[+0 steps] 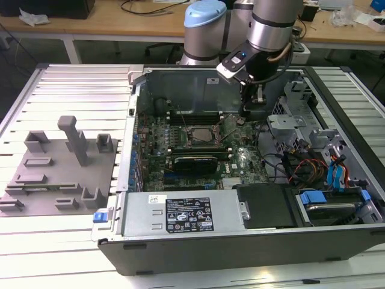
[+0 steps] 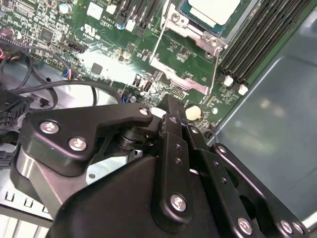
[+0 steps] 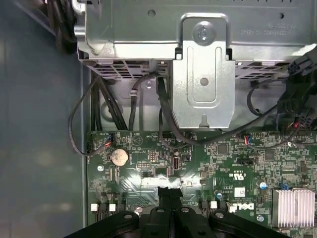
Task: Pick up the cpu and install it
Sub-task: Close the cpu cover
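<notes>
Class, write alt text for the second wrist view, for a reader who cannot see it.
A black gripper, fingers together and holding nothing, hangs close over a green motherboard inside a computer case. Beyond it, the cpu with its pale silver top lies in a metal-framed socket, beside rows of memory slots.

Both wrist views close above motherboard [image 3: 208,163]

My bench is a ribbed aluminium tabletop [image 1: 72,96]; far side, wooden desk [image 1: 90,27] on white legs [image 1: 71,51], black cables [image 1: 144,7] on it.
</notes>
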Robot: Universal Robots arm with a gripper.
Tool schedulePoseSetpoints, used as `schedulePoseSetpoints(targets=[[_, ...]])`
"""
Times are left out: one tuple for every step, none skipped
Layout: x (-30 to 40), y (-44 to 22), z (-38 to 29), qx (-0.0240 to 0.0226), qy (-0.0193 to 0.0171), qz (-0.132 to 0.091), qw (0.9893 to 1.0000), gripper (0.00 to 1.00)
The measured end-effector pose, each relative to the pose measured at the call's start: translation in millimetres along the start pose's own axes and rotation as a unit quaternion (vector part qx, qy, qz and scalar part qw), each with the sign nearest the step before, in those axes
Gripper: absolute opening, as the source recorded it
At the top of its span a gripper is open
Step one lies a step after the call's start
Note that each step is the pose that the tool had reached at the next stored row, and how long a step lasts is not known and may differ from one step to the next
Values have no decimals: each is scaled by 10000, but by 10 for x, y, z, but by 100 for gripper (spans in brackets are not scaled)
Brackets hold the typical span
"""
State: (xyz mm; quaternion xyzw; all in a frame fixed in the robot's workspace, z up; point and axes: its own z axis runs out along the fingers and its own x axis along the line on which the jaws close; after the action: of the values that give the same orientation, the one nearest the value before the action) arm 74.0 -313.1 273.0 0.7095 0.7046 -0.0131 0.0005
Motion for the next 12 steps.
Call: schedulePoseSetpoints(targets=[[1,17,18,3,0,0,10000,11],[1,22,49,3,0,-1,10000,11],[2,22,82,3,0,-5,10000,11],[2,23,110,3,0,-9,10000,11],[3,24,149,3,0,-11,10000,11],[3,24,168,4,0,-11,10000,11],[4,24,188,5,0,-11,10000,11],[5,25,214,5,1,-11,10000,11],[5,25,230,5,0,-11,10000,11],[6,26,253,6,-1,-12,10000,11],[5,26,257,7,-1,-12,10000,11],[5,25,256,7,-1,-12,10000,11]])
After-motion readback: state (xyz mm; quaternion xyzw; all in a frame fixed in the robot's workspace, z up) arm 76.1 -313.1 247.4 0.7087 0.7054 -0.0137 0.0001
